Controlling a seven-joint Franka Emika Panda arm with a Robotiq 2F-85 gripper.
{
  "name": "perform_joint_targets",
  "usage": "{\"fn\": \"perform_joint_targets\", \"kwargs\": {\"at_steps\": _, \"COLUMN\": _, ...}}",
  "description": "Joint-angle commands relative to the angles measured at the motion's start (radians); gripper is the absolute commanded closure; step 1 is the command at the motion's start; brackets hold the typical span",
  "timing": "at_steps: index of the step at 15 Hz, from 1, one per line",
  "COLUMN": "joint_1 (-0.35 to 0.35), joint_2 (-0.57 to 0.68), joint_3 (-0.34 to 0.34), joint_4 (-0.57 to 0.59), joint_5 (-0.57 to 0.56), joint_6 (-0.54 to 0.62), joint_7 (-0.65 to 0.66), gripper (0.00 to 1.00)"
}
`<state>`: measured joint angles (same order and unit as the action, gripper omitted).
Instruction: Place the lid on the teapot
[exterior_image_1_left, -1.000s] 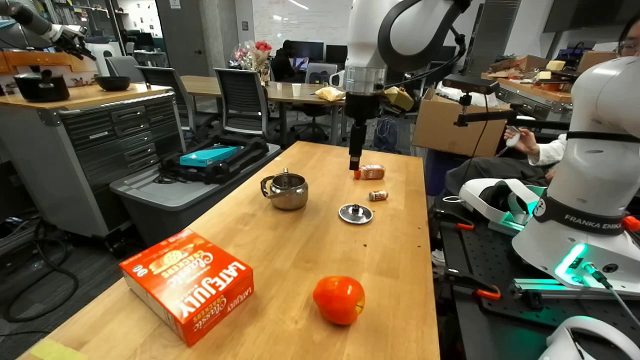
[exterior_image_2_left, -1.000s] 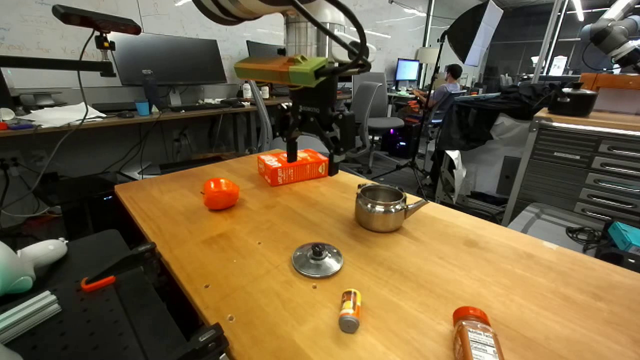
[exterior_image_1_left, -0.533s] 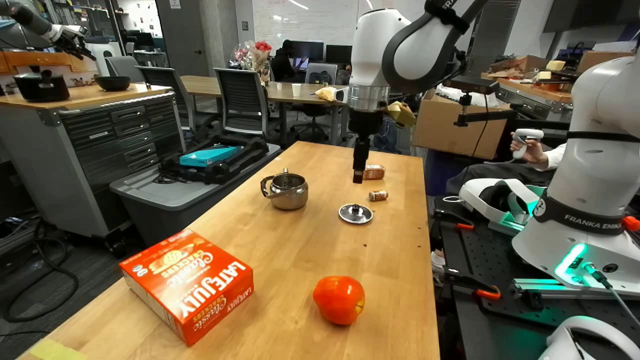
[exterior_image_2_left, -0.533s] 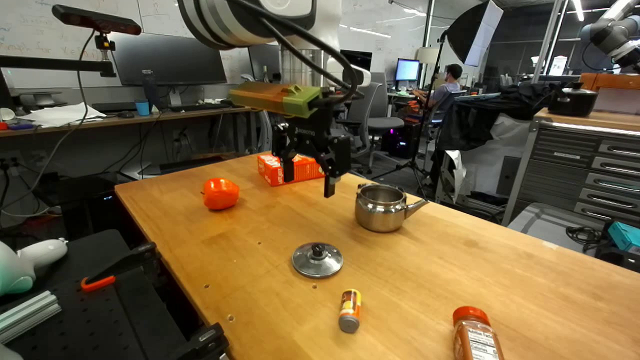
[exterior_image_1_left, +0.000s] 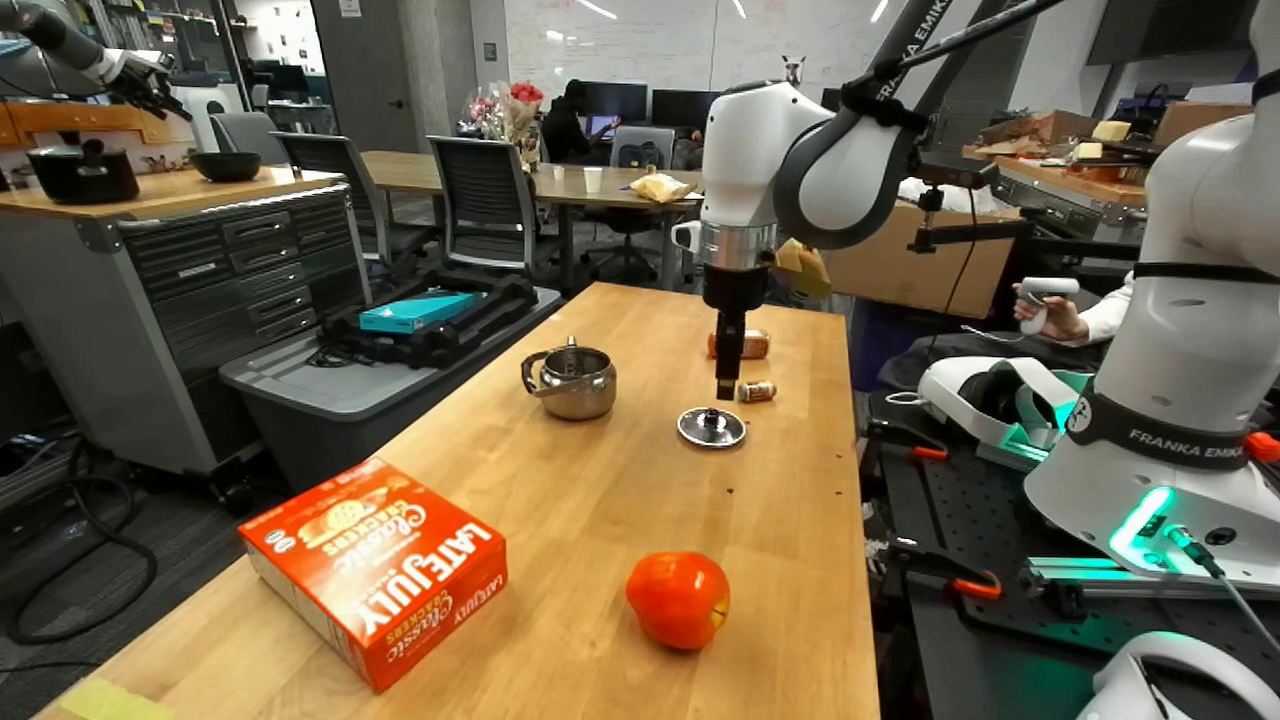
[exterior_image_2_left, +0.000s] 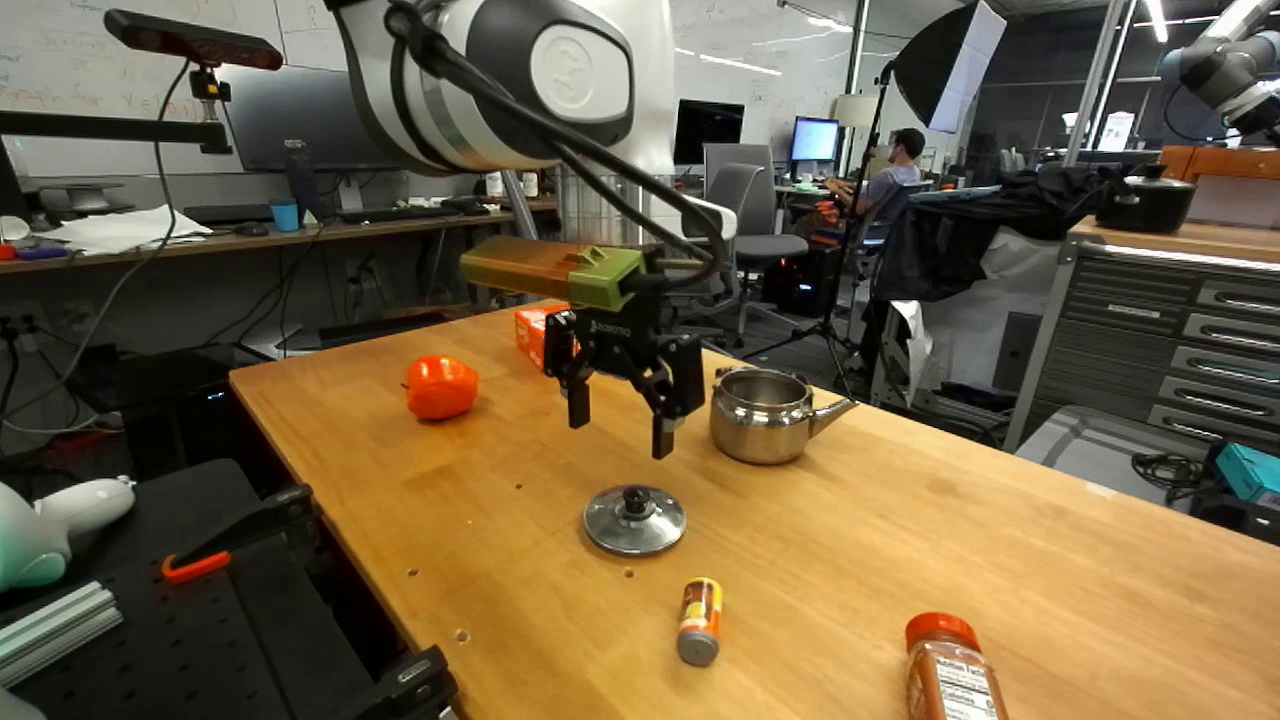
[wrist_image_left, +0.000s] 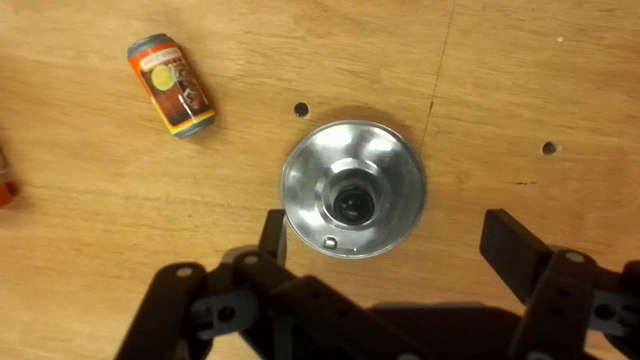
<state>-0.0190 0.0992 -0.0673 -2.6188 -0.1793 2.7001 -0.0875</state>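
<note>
Wooden table carrying silver teapot, metal lid, cracker box, rounded orange-red object, small can, red-capped bottle

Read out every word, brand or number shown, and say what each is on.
"LATE JULY": cracker box
"Classic": cracker box
"CRACKERS": cracker box
"FRANKA EMIKA" (end cut off): base band and forearm
"ROBOTIQ": gripper
"Nutrition Facts": red-capped bottle
"Calories": red-capped bottle
Too small or blurred: other bottle print, and markings on the small can, whiteboard and door sign.

Glare dots the lid in the wrist view; the gripper there looks dark, slightly blurred. Light streaks mark the whiteboard.
</note>
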Motion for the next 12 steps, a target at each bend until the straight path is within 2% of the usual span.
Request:
{"fn": "perform_joint_targets", "kwargs": {"at_steps": 1, "joint_1": 0.004, "joint_2": 0.061, "joint_3": -0.011, "joint_4": 0.034, "joint_5": -0.079, "joint_6": 0.02, "joint_7": 0.065, "gripper": 0.0}}
{"fn": "perform_joint_targets", "kwargs": {"at_steps": 12, "joint_1": 0.011, "joint_2": 0.157, "joint_3": -0.009, "joint_4": 0.12, "joint_5": -0.07, "joint_6": 0.001, "joint_7": 0.059, "gripper": 0.0}}
